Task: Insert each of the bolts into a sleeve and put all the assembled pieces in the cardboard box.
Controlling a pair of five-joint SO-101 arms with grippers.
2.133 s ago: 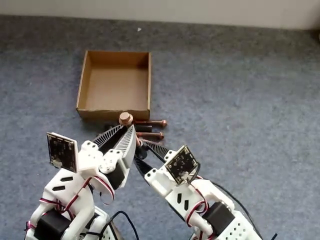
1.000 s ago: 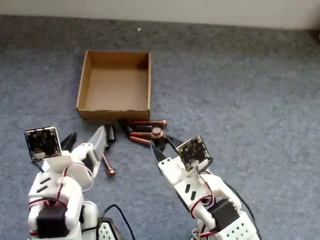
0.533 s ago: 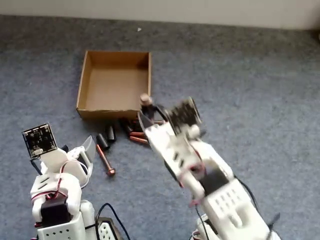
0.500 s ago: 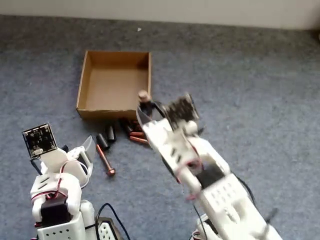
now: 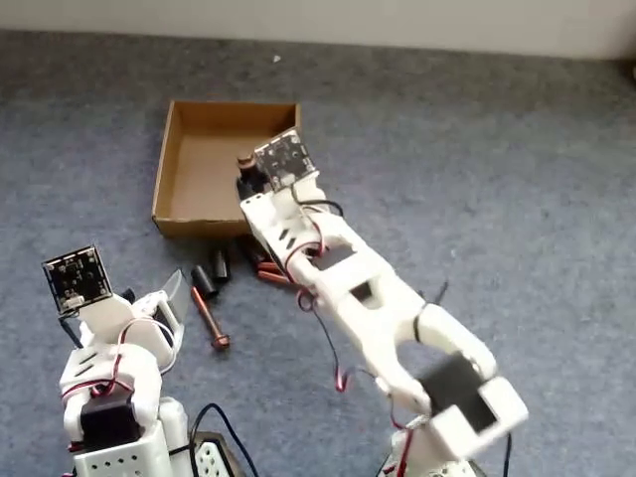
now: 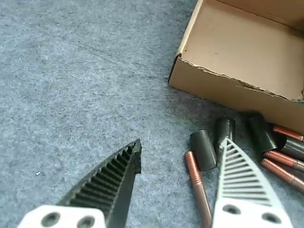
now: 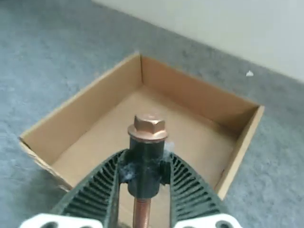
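copper-coloured bolt (image 7: 147, 127) sits in a black sleeve (image 7: 144, 153), clamped upright in the right gripper (image 7: 145, 166), arm stretched out over the cardboard box (image 5: 165, 171). left gripper (image 6: 180, 145), arm tucked back, fingers apart above a loose bolt (image 6: 196, 183) near the box.

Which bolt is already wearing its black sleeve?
The bolt pinched upright in the right gripper, over the cardboard box. The other bolts lie bare on the carpet beside loose sleeves.

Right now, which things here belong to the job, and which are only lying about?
Job:
cardboard box
bolt in sleeve, held by right tool
loose bolts
loose sleeves
left tool, open

Lying about:
grey carpet
wall
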